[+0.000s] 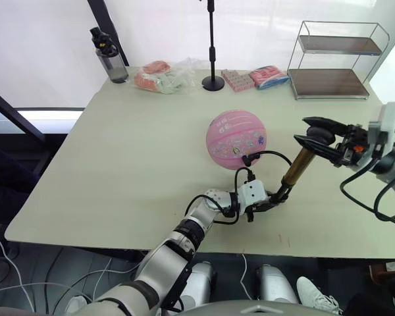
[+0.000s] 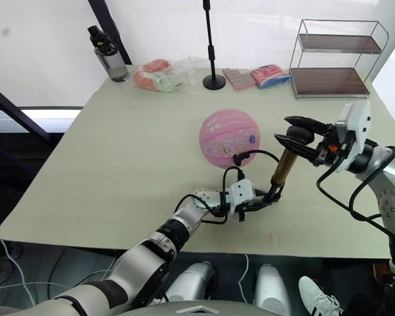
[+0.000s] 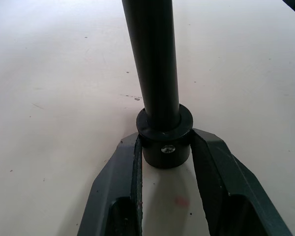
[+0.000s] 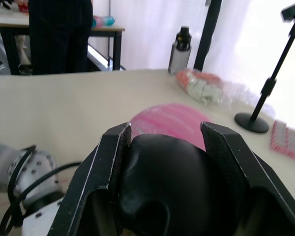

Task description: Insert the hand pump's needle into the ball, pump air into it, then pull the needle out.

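On the table, centre frame, both grippers clamp the stiff pump: left gripper its base, right gripper its handle.

L gripper clamped low — R gripper clamped, raised.

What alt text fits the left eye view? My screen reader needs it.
Left gripper clamps the pump base; right gripper grips its handle. The hose loops to the pink ball on the table.
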